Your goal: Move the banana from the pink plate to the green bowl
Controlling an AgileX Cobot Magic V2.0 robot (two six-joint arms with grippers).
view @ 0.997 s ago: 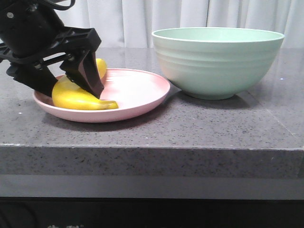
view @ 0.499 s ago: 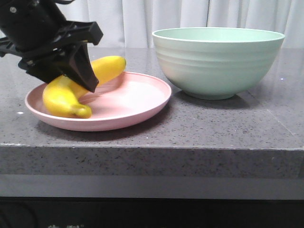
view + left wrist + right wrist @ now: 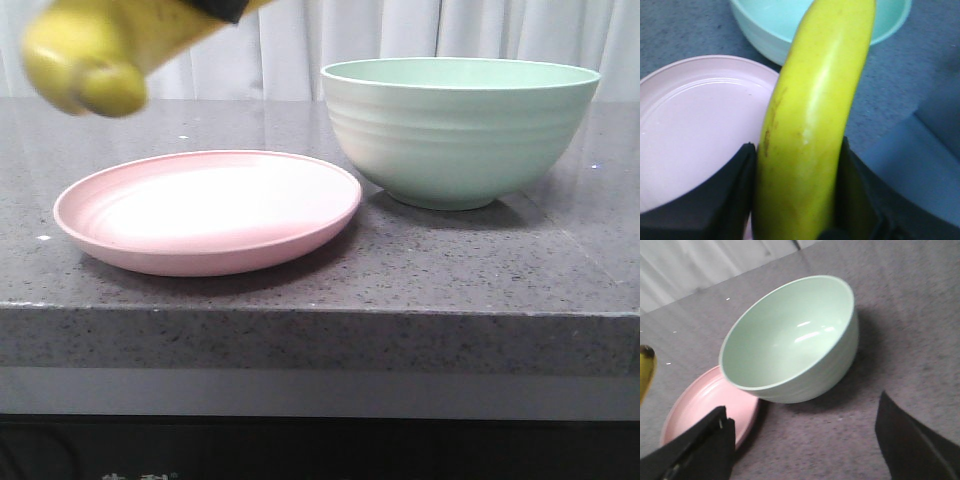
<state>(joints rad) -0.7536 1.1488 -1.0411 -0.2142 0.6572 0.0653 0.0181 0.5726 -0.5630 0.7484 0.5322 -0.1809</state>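
Left wrist view | left hand (image 3: pixel 795 200) clamps glossy curved banana (image 3: pixel 815 125) | ridged matte pink plate (image 3: pixel 695 130) bare

You're looking across a thick, dark grey speckled stone countertop (image 3: pixel 420 270) with a lighter grey band along its front edge (image 3: pixel 320 392). Behind it hang pale white pleated curtains (image 3: pixel 290 45) that fill the whole backdrop. Soft, even light leaves faint shadows on the stone.
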